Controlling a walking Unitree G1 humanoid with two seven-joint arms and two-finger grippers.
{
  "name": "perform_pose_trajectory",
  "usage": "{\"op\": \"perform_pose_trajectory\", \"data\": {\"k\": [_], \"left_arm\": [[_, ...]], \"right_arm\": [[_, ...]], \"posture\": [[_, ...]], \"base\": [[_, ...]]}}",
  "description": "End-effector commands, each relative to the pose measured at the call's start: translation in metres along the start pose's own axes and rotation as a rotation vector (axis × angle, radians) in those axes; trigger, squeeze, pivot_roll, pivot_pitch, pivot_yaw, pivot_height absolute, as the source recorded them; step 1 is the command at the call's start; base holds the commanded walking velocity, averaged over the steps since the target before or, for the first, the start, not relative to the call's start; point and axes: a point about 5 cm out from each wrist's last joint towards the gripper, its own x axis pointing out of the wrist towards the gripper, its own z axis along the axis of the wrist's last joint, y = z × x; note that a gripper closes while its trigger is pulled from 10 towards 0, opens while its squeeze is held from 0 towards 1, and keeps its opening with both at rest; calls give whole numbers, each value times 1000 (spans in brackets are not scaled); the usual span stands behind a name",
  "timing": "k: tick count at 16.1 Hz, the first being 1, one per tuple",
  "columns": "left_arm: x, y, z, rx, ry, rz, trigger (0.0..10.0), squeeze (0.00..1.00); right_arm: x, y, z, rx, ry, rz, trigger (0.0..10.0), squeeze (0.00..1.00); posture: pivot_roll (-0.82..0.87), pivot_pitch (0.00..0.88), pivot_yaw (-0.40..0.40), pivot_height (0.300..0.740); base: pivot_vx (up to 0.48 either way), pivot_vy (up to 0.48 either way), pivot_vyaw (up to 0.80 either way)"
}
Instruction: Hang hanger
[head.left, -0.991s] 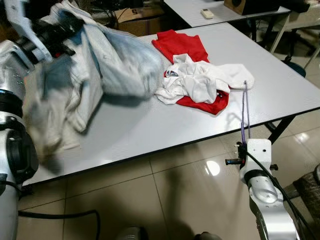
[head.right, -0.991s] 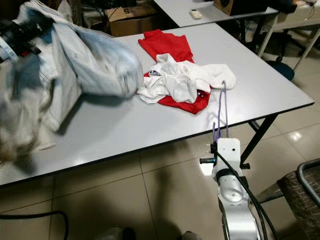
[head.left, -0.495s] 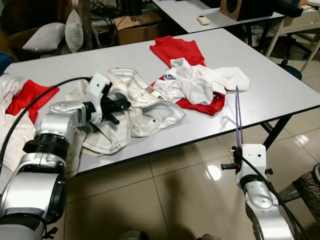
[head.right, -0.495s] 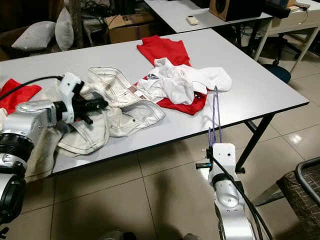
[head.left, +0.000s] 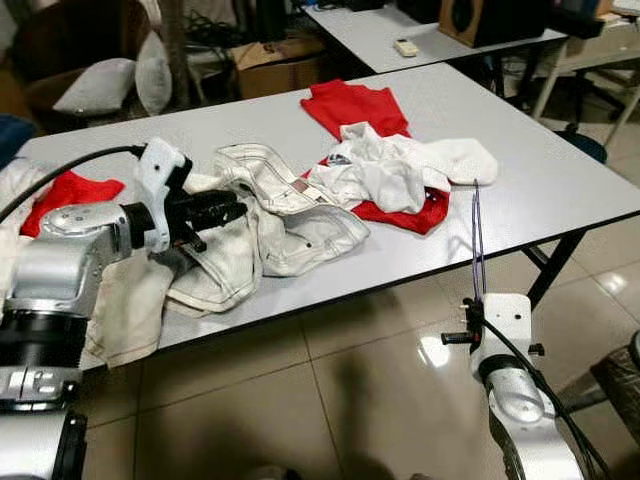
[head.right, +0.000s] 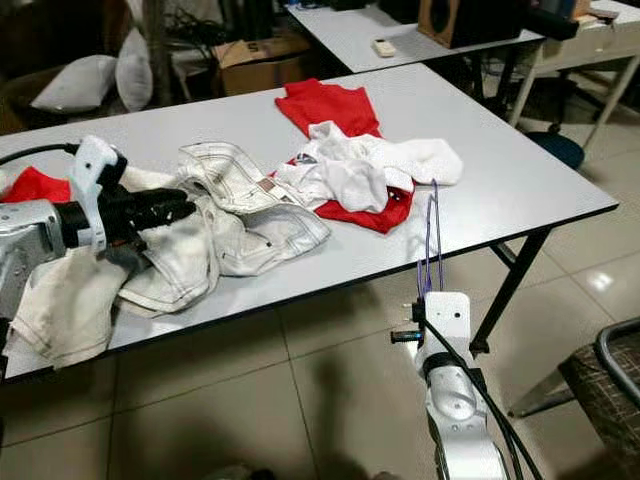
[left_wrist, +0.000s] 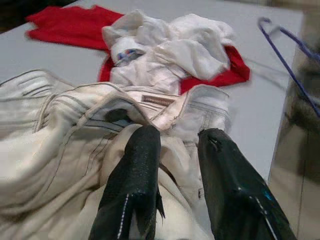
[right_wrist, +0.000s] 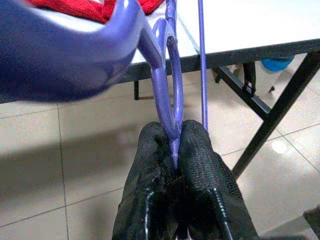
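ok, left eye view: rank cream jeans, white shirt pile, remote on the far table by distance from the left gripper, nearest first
1. Cream jeans: bunched right at the left gripper, on the table's near left side.
2. White shirt pile: mid-table, lying on the red garment, off to the gripper's right.
3. Remote: on the far table behind.

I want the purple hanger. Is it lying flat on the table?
No, the right pincer holds the purple hanger upright beside the table.
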Motion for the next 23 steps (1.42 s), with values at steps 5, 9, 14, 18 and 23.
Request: {"op": "perform_pose_trajectory", "data": {"k": [5, 9, 14, 18, 23], "left_arm": [[26, -26, -2, -270, -78, 141, 10000, 1000], [37, -26, -9, -472, -54, 261, 10000, 0], [46, -21, -2, -476, -94, 427, 10000, 0], [68, -29, 3, -506, -96, 403, 10000, 0], [76, -9, -11, -550, -71, 636, 10000, 0]], "right_arm": [[2, 2, 1, -1, -6, 13, 10000, 0], [4, -2, 4, -8, -14, 9, 10000, 0], [6, -3, 6, -13, -18, 8, 10000, 0], [7, -4, 6, -18, -21, 9, 10000, 0], [4, -6, 6, -17, -23, -3, 10000, 0]], "posture": [[-82, 0, 114, 740], [-94, 0, 111, 740], [-98, 0, 105, 740], [-106, 0, 104, 740], [-127, 0, 126, 740]], "base": [[0, 0, 0], [0, 0, 0], [0, 0, 0], [0, 0, 0], [0, 0, 0]]}}
